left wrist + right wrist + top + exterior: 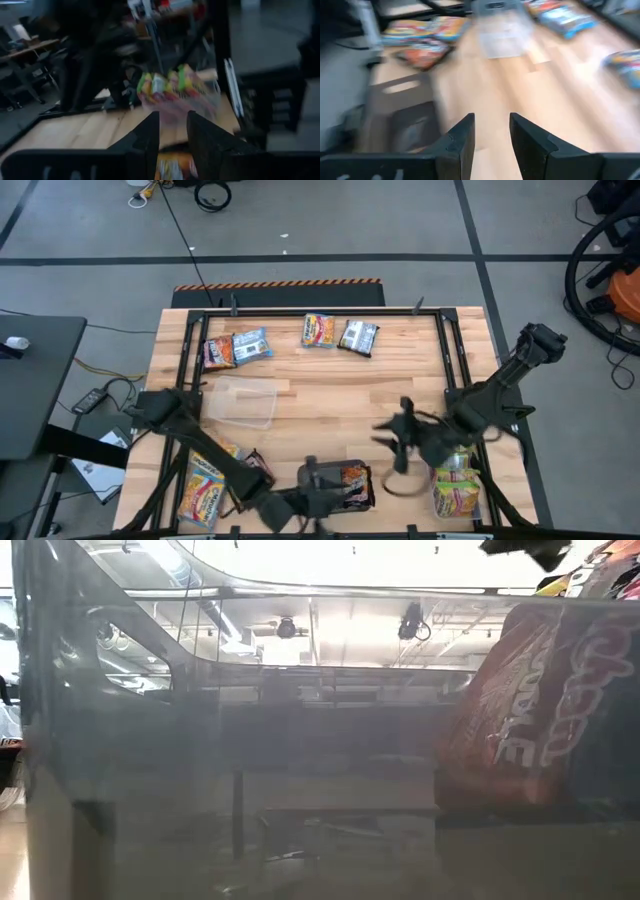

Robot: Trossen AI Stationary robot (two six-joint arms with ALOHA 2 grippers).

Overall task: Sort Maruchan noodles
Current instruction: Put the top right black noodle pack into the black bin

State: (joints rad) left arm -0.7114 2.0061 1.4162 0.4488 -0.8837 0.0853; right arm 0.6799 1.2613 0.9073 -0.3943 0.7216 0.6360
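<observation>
Left gripper (325, 480) at bottom centre, fingers a narrow gap apart over an orange-red Maruchan packet (352, 485), grip unclear. Right gripper (400, 442) at right centre, slightly open, empty, apparently between picks.

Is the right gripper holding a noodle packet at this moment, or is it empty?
Empty. The right wrist view shows the right gripper open, with only bare wooden table between its fingers; the noodle packets lie farther off.

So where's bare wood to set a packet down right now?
Best patch: mid-table, bordered by the far row of packets, the clear tub on the left and the right end effector. The far-right corner is also bare. Crowded: the near edge, with the left end effector over a packet, and packet piles at both near corners.
</observation>
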